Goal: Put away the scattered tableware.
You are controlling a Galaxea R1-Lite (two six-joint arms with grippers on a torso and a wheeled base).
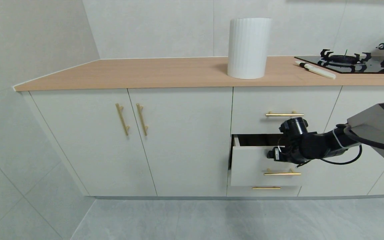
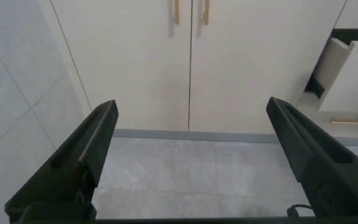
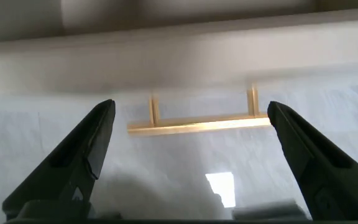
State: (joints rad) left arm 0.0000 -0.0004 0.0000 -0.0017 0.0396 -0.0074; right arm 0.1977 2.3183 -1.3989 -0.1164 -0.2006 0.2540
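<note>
Black right hand (image 3: pixel 190 107), spread wide, faces the gold bar handle (image 3: pixel 201 124) of one partly open white drawer (image 1: pixel 248 163); the left hand (image 2: pixel 191 104) hangs equally wide above grey floor tiles (image 2: pixel 166 174). One white utensil (image 1: pixel 315 70) lies on the wooden counter (image 1: pixel 145 71) beside the black hob (image 1: pixel 345 65).

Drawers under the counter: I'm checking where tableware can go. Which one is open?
The middle drawer, pulled out with its dark inside showing; the top drawer and bottom drawer sit flush.

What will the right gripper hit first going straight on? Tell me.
Probably the gold handle of the pulled-out drawer, or its front just beside it; the open right gripper frames it, depth unclear.
</note>
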